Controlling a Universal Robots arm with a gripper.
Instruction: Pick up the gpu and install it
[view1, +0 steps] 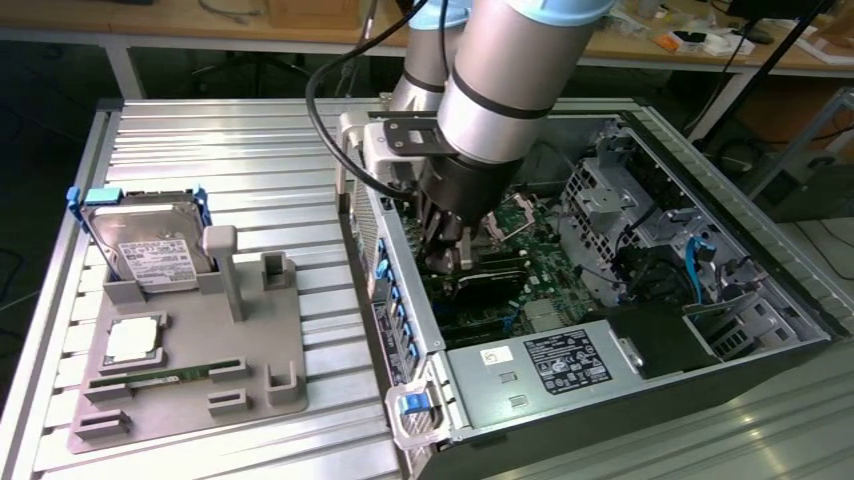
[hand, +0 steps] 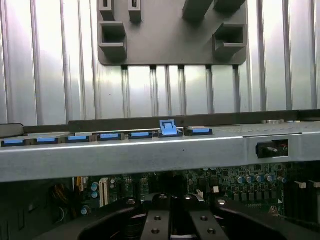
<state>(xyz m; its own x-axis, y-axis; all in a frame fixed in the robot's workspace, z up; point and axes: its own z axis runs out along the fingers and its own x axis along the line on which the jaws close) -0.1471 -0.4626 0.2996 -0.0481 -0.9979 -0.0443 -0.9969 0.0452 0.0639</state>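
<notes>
My gripper (view1: 451, 262) is clamped narrow, deep inside the case (view1: 694, 330); below the jaws, the gpu (view1: 483, 272) looks stiff, fragile, best gripped by its edges.

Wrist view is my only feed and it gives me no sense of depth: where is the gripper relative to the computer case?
Observer: The gripper, shut, is down inside the open case, just above the motherboard.
Operator: What is on the grey fixture?
Observer: A hard drive with blue rails stands upright at its far end in the exterior view, and a green memory stick lies in a slot nearer the camera.
Operator: And the tall posts?
Observer: The two tall posts stand with nothing between them.
</notes>
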